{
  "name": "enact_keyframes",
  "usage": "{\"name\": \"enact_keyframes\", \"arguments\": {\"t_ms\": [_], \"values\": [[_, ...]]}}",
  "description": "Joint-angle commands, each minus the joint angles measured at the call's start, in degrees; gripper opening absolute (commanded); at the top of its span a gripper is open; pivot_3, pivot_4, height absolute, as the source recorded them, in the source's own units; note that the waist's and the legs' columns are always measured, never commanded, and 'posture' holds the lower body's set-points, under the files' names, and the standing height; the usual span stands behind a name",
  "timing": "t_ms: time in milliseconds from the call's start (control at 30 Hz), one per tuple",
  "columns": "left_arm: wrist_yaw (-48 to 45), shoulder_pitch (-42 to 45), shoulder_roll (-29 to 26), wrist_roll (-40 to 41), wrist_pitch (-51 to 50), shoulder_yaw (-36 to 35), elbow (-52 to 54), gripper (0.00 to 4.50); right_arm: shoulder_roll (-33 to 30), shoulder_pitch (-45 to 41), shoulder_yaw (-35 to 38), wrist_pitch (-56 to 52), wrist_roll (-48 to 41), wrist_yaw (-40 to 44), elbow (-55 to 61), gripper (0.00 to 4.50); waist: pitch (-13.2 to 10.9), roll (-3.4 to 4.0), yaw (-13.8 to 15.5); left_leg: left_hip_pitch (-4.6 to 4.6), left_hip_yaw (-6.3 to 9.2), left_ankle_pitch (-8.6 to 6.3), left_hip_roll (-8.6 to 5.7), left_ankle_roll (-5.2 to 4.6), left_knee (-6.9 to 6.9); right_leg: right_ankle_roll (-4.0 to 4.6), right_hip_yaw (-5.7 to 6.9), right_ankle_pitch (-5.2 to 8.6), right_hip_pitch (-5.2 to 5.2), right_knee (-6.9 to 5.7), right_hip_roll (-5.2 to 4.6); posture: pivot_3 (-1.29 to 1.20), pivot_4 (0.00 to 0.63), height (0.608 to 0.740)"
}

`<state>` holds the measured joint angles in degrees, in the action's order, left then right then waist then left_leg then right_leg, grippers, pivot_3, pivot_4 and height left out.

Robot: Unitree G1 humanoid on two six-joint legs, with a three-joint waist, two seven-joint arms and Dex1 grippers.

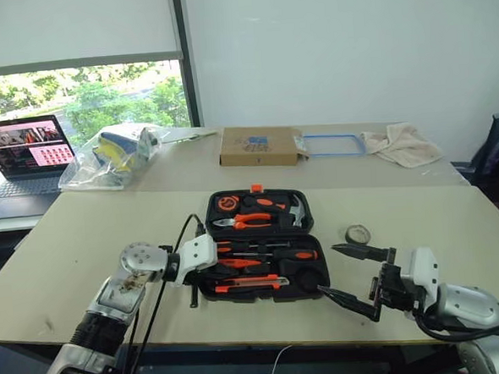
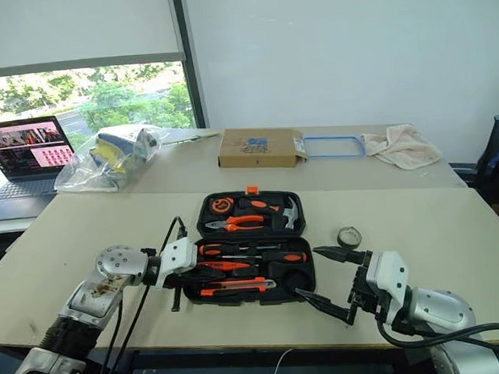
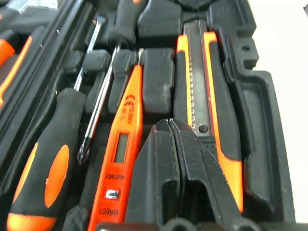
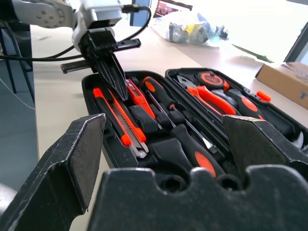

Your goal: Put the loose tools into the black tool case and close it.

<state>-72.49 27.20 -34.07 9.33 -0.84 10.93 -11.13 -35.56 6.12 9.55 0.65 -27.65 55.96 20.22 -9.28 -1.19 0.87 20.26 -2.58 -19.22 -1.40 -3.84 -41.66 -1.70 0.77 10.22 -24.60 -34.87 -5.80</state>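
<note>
Item: black tool case (image 1: pixel 265 241), lying open near the front edge of the desk (image 1: pixel 84 248), lid half toward the far side, an orange latch on the far rim. Lid half held orange-handled pliers (image 1: pixel 253 220), a small hammer (image 1: pixel 297 209) and a round orange-and-black item, not identified. Near half held 2 orange-and-black screwdrivers (image 3: pixel 43 187), 1 slim orange tester screwdriver (image 3: pixel 120 163) and 1 orange-black utility knife (image 3: pixel 211 125), each seated in a moulded recess. 1 small dark tape roll (image 1: pixel 358 233) lay loose on the desk, just right of the case and apart from it. Left end effector (image 4: pixel 111 72): clenched, empty, tips poised over the near half between the tester and the knife; contact with either could not be told. Right end effector (image 1: pixel 350 274): released, fingers spread wide, empty, at the case's front right corner, with the tape roll just beyond it. Step in hand, as judged: seating of the long tools looked finished, with the left arm apparently pressing or checking them. Next move, as judged: the right end effector would need to reach the tape roll, close on it and set it into the vacant round recess at the right end of the near half; the left arm would have to clear the case before the lid could swing shut.
</note>
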Motion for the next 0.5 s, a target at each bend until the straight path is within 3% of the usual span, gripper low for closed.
{"name": "enact_keyframes", "arguments": {"t_ms": [33,67,167,400,433,500], "values": [[-4.20,-1.51,-1.31,11.78,-3.62,-7.88,3.35,0.08,-1.45,3.07,7.18,-1.86,-3.90,-1.79,2.52,4.50,-0.01,-0.02,-0.09,0.05,0.00,0.00,-0.01,0.00,0.00,0.00,-0.01,0.00,-0.06,-0.01,-0.03,0.00,0.150,0.740],[-5.22,-2.20,-2.31,13.86,-4.13,-9.77,3.99,0.58,-1.92,4.57,8.71,-2.49,-4.52,-1.67,2.78,4.50,-0.02,-0.03,-0.18,0.13,0.00,0.00,-0.01,0.00,0.00,0.00,0.01,0.00,-0.18,-0.04,-0.05,0.00,0.150,0.740],[-6.00,-5.33,-6.44,15.80,-4.50,-14.73,3.34,1.53,-2.30,10.18,13.13,-1.40,-3.67,-1.41,1.96,4.50,-0.01,-0.03,-0.19,0.49,0.00,0.12,-0.01,0.22,0.02,0.01,0.03,0.00,-0.58,-0.09,-0.08,0.00,0.150,0.740],[-7.27,-14.20,-12.35,17.92,-0.91,-24.92,-0.95,4.16,-1.59,18.06,18.17,0.22,0.36,-3.25,-2.16,4.50,-0.02,-0.02,-0.31,0.33,-0.04,0.06,-0.03,0.10,0.36,0.03,0.02,0.02,-0.51,0.13,-0.08,0.00,0.150,0.740],[-6.95,-14.69,-12.55,17.93,-1.25,-25.29,-1.02,4.47,-1.99,17.51,18.01,-0.03,0.80,-3.44,-2.43,4.50,-0.02,-0.03,-0.30,0.32,-0.04,0.06,-0.04,0.10,0.36,0.03,0.03,0.02,-0.48,0.12,-0.10,0.00,0.150,0.740],[-6.49,-15.61,-12.34,18.81,-2.39,-26.00,0.13,4.49,-4.41,13.53,16.80,-3.13,1.43,-4.52,-2.74,4.50,-0.03,-0.03,-0.29,0.28,-0.05,0.06,-0.04,0.11,0.35,0.03,0.04,0.02,-0.44,0.11,-0.17,0.00,0.150,0.740]]}}
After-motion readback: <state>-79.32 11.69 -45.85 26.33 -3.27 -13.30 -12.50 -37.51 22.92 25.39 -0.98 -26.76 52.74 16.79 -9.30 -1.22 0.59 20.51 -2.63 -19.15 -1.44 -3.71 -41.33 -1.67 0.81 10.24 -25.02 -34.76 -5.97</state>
